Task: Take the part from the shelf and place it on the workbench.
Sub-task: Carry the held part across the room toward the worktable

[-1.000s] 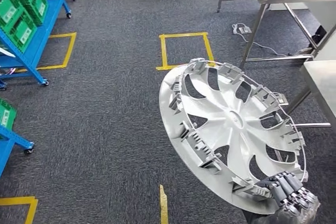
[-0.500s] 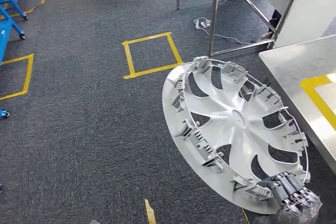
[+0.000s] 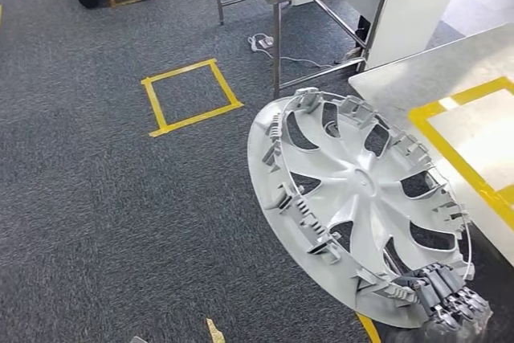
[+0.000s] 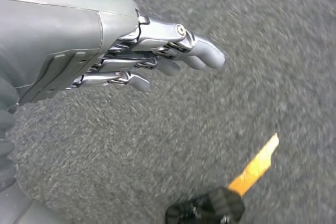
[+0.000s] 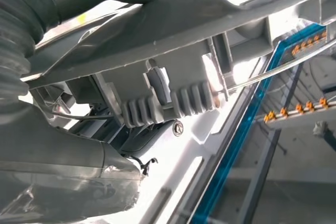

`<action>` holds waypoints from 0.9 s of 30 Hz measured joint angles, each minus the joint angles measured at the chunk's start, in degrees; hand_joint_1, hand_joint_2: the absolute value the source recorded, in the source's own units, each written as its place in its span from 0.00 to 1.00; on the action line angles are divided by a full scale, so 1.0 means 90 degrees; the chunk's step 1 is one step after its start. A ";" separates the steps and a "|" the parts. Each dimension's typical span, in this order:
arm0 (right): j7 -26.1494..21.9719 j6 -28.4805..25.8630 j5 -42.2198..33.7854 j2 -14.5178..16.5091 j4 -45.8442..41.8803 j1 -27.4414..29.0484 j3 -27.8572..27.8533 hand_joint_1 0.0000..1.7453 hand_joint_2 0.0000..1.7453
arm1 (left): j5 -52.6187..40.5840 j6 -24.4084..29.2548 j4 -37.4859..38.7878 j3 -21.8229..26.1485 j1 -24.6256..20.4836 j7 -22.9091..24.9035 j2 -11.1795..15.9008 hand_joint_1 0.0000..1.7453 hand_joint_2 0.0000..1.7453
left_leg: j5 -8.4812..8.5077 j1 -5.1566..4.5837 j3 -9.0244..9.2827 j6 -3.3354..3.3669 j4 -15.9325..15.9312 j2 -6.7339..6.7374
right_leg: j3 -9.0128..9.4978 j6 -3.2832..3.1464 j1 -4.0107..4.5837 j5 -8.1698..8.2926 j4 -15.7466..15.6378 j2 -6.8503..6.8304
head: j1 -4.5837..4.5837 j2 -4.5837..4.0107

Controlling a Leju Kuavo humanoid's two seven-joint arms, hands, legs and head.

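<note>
Right hand [image 3: 446, 299] gripping hubcap [image 3: 357, 198] rim

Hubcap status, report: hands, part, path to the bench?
Right hand grips hubcap by its lower rim, tilted, above carpet. Left hand holds nothing. Workbench with yellow tape at right; nothing between.

— Operator: I find no legible text, label, brand or number in the head view or either wrist view.

— Checker: Any signs?

— Operator: None that I can read; small lettering, if any, is too blurred to resolve.
</note>
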 joint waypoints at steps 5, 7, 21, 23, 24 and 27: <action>0.0001 0.0000 0.0000 0.0000 0.0000 0.0010 -0.0006 1.00 1.00 | 0.0000 -0.0002 0.0000 -0.0003 0.0021 0.0001 -0.0068 0.00 1.00 | -0.0069 0.0079 0.0040 -0.0105 0.0035 0.0425 | 0.0284 0.0244 -0.0101 0.0254 -0.0276 -0.0275 | 0.0002 0.0000; 0.0001 0.0000 0.0001 0.0000 0.0000 0.0005 -0.0005 1.00 1.00 | 0.0000 -0.0001 0.0001 -0.0003 0.0016 0.0001 -0.0049 0.00 1.00 | -0.0128 0.0081 0.0074 -0.0199 0.0091 0.0529 | 0.0734 0.0245 -0.0103 0.0475 -0.1014 -0.0486 | 0.0009 0.0000; -0.0001 0.0000 0.0002 0.0002 -0.0002 0.0011 0.0004 1.00 1.00 | 0.0000 0.0000 0.0002 -0.0003 0.0033 0.0001 -0.0065 0.00 1.00 | -0.0386 0.0118 -0.0263 -0.0191 0.0971 -0.0196 | 0.0789 -0.0204 0.0012 0.0612 -0.1184 0.0406 | -0.0027 0.0000; -0.0001 0.0000 0.0002 0.0002 -0.0002 0.0009 0.0004 1.00 1.00 | -0.0001 0.0000 0.0002 -0.0003 0.0036 0.0001 -0.0051 0.00 1.00 | -0.0192 0.0106 0.0008 -0.0109 0.0366 -0.0447 | 0.0753 -0.0165 0.0009 0.0639 -0.1172 0.0556 | -0.0028 0.0000; -0.0001 0.0000 0.0002 0.0002 -0.0002 0.0010 0.0004 1.00 1.00 | -0.0001 0.0000 0.0002 -0.0003 0.0036 0.0001 -0.0044 0.00 1.00 | -0.0205 0.0101 0.0047 -0.0091 0.0273 -0.0487 | 0.0724 -0.0132 -0.0001 0.0659 -0.1172 0.0624 | -0.0028 0.0000; 0.0002 0.0000 0.0001 0.0002 -0.0004 0.0023 0.0001 1.00 1.00 | 0.0000 0.0000 0.0001 -0.0003 0.0012 0.0000 -0.0060 0.00 1.00 | -0.0147 0.0124 0.0081 -0.0083 0.0125 -0.0281 | 0.0614 -0.0035 -0.0001 0.0646 -0.1121 0.0613 | -0.0018 0.0000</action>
